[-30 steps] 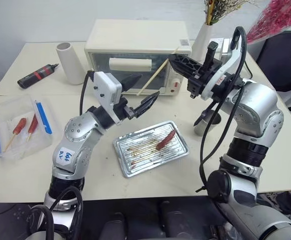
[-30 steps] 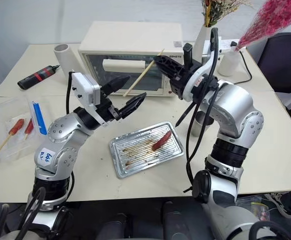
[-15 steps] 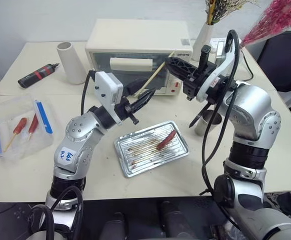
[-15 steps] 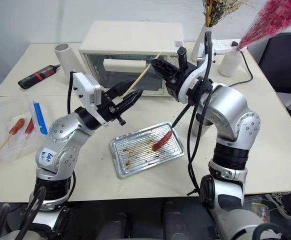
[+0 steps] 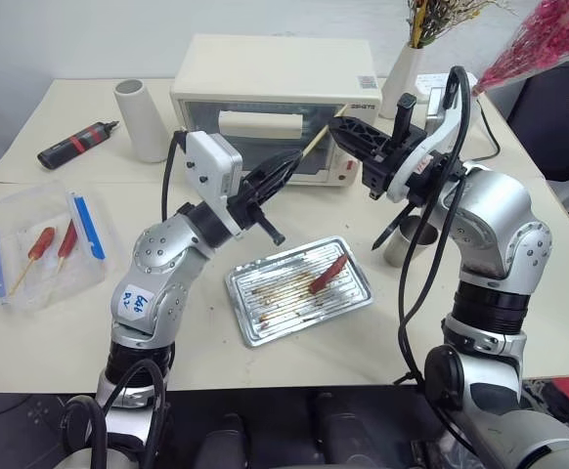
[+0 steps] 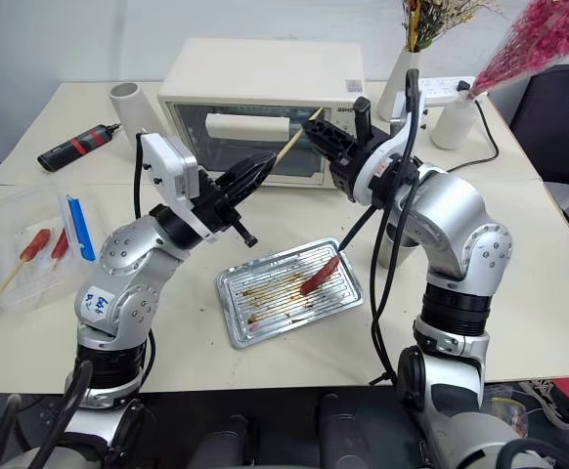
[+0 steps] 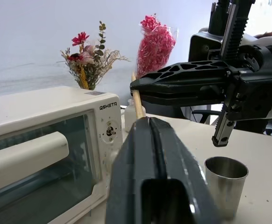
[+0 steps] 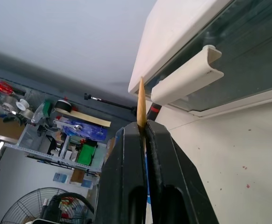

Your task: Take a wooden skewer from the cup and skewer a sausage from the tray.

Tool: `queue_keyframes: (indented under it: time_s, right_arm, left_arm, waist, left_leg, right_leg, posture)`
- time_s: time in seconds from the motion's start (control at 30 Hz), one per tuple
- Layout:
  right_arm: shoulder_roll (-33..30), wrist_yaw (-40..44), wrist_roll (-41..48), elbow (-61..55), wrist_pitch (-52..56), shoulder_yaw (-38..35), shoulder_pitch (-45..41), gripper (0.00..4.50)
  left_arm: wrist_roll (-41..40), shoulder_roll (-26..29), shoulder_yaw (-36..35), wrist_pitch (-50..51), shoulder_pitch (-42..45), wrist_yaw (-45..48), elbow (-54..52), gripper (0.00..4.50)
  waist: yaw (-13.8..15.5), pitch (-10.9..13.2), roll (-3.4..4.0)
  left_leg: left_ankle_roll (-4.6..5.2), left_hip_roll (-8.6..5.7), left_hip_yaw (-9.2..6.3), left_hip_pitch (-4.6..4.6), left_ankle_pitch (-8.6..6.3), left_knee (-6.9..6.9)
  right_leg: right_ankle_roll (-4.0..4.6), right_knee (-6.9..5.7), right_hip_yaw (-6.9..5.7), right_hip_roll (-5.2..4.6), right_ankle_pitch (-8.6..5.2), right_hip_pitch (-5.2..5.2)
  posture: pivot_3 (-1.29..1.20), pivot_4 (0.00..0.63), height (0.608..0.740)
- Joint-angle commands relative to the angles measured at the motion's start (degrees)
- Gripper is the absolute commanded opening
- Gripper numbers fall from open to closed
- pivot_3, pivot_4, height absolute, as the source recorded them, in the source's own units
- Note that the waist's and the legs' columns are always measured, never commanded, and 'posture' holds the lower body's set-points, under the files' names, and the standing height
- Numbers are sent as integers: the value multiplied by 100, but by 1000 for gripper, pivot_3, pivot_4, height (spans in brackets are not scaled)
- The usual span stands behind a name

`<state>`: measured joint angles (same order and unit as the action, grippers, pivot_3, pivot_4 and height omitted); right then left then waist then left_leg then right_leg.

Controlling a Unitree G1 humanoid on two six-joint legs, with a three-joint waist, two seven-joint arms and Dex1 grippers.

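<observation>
I have the wooden skewer (image 5: 313,145) up in the air in front of the toaster oven (image 5: 275,73), and both end effectors are on it. The right end effector (image 5: 337,129) is clamped shut on the skewer's far-right, upper end; the left end effector (image 5: 286,161) is closed on the lower, near-left end. The stick's long axis slopes from high at far right to low at near left. In the right wrist view the tapered tip pokes out past the closed right jaws, so I judge the point sits at the right arm's end of the stick, though I cannot confirm the other end, which is hidden in the left jaws.

The sausage (image 5: 326,273) lies on the tray (image 5: 248,326), toward its right, far part, on the table (image 5: 50,322) below and nearer to me than both end effectors. Its long axis runs near-left to far-right, roughly parallel with the skewer as held now. It sits almost straight under the gap between the two arms, slightly closer to the right arm's side.

The cup (image 5: 408,239) stands on the table just right of the tray, below the right forearm.

My judgement: whichever arm keeps the stick must tip the point downward toward the sausage's end and drive along its length
</observation>
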<state>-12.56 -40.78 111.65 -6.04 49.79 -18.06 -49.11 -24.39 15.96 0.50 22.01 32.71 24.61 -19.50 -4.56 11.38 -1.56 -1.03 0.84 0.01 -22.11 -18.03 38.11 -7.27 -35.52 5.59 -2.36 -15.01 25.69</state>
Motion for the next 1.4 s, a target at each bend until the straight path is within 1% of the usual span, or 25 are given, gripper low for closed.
queue_keyframes:
  time_s: [0.03, 0.3, 0.4, 0.6, 0.87, 0.97, 1.1, 1.17, 1.4]
  right_arm:
    - [30, 39, 135, -269, -84, -82, -130, 0]
    - [66, 45, 135, -260, -91, -108, -157, 0]
    - [47, 68, 135, -254, -81, -100, -149, 0]
    - [24, 97, 135, -256, -69, -94, -121, 0]
    - [56, 99, 135, -250, -59, -136, -137, 0]
    - [84, 91, 135, -240, -79, -150, -153, 0]
    - [134, 93, 135, -248, -81, -175, -190, 0]
    - [146, 93, 135, -248, -81, -178, -203, 0]
    - [158, 103, 135, -258, -94, -176, -215, 0]
  left_arm:
    - [40, -13, -43, -67, 11, -47, -206, 21]
    - [54, 43, -94, -27, 29, -69, -161, 21]
    - [15, 25, -87, -10, 19, -62, -172, 603]
    - [78, 41, -28, -2, 0, -73, -209, 2303]
    - [156, -27, 1, -134, 28, -28, -39, 2303]
    - [165, -89, -18, -187, 37, -29, 20, 1720]
    - [196, -97, -29, -219, 47, -12, 74, 510]
    - [205, -87, -42, -223, 68, -1, 80, 13]
    - [261, -27, -56, -159, 92, -15, 72, 13]
  waist:
    - [1, 0, 0]
    - [3, 0, 0]
    - [7, 0, 0]
    - [10, 0, 0]
    - [11, 0, 0]
    - [13, 0, 0]
    - [12, 0, 0]
    - [12, 0, 0]
    - [14, 0, 0]
  left_leg:
    - [0, -1, -1, 0, 0, 0]
    - [2, -1, -6, -2, 2, 0]
    - [3, -2, -9, -4, 2, 0]
    - [3, -3, -12, -6, 2, 0]
    - [4, -3, -13, -6, 3, 0]
    - [4, -3, -13, -7, 3, 0]
    - [4, -3, -14, -7, 3, 0]
    - [5, -3, -14, -7, 3, 0]
    - [5, -3, -15, -8, 3, 0]
  right_leg:
    - [0, 0, -1, 0, 0, 0]
    - [0, 0, -5, -2, 0, 0]
    - [0, 0, -8, -4, 0, 0]
    - [0, 1, -11, -5, 0, 0]
    - [0, 1, -13, -5, 0, 0]
    - [0, 2, -14, -6, 0, 0]
    - [0, 2, -14, -6, 0, 0]
    - [0, 1, -14, -5, 0, 0]
    - [0, 2, -16, -8, 0, 0]
  posture:
    - [0, 150, 740]
    - [0, 150, 740]
    - [0, 150, 740]
    - [0, 150, 740]
    - [0, 150, 740]
    - [0, 150, 740]
    - [0, 150, 740]
    - [0, 150, 740]
    - [0, 150, 740]
